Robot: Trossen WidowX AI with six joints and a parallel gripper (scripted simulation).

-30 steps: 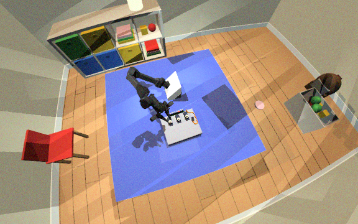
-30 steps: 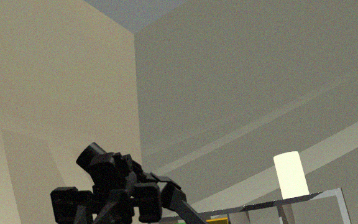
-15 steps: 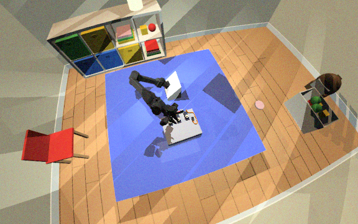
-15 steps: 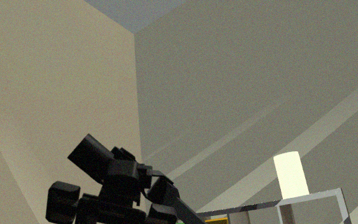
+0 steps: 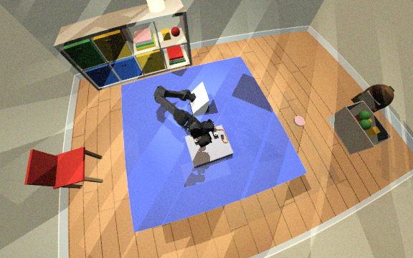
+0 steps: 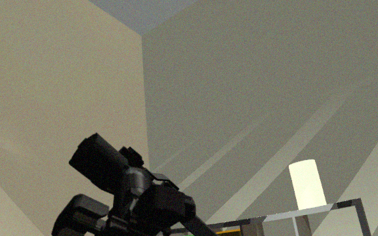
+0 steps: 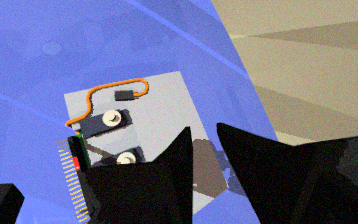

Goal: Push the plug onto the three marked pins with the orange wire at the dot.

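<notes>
Hand parted, nothing gripped; I'm still to fetch the plug, at eleven o'clock from my fingertips.

We see a plug lying on the worktop, beside a servo motor.

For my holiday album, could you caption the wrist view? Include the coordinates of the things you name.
Open gripper (image 5: pixel 206 137) (image 7: pixel 203 129) above a pale board (image 5: pixel 211 152) (image 7: pixel 165 107), the dark plug (image 5: pixel 222 136) (image 7: pixel 124 95) lying ungrasped.

red chair | pink disc (on floorboards) | white lamp
</notes>
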